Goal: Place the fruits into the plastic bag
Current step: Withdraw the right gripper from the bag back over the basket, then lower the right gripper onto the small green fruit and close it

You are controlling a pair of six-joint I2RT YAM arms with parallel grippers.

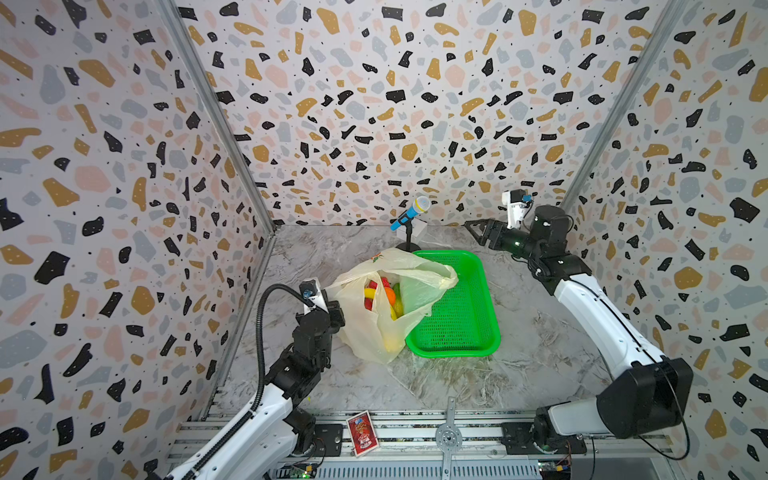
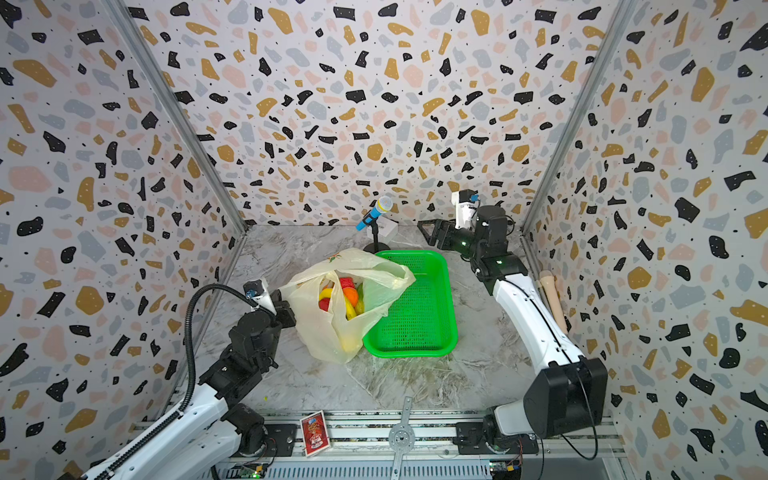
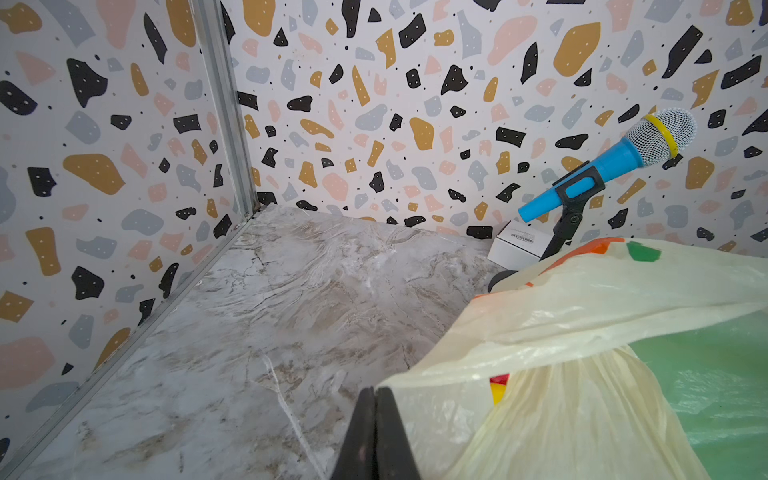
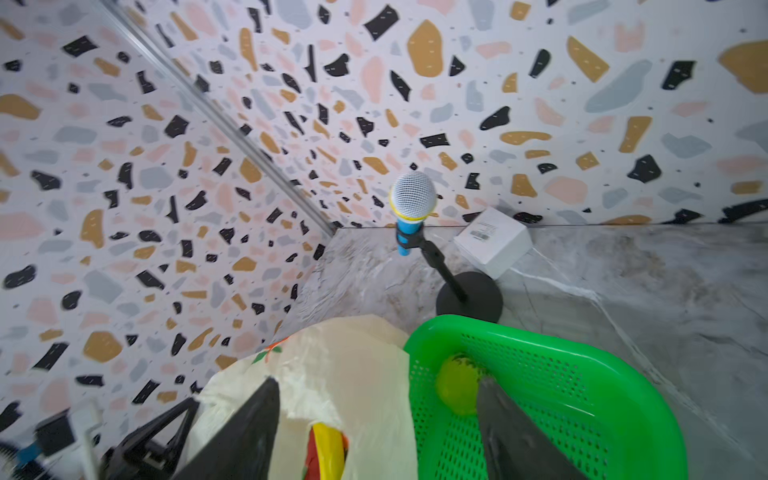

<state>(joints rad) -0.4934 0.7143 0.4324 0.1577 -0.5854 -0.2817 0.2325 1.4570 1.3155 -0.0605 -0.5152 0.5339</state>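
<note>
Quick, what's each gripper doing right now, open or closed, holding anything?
Left gripper: closed, pinching the edge of the plastic bag.
Right gripper: open, holding nothing.

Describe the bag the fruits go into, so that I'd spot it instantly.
On the marble table, find the bright green basket in the middle. The plastic bag slumps against its left side in both top views, partly draped over the rim. Unlike the rigid perforated basket, it is soft, translucent cream-yellow, with colourful fruits showing in its open mouth.

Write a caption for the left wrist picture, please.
Shut left gripper pinches rim of thin cream-yellow plastic bag; blue microphone behind.
</note>
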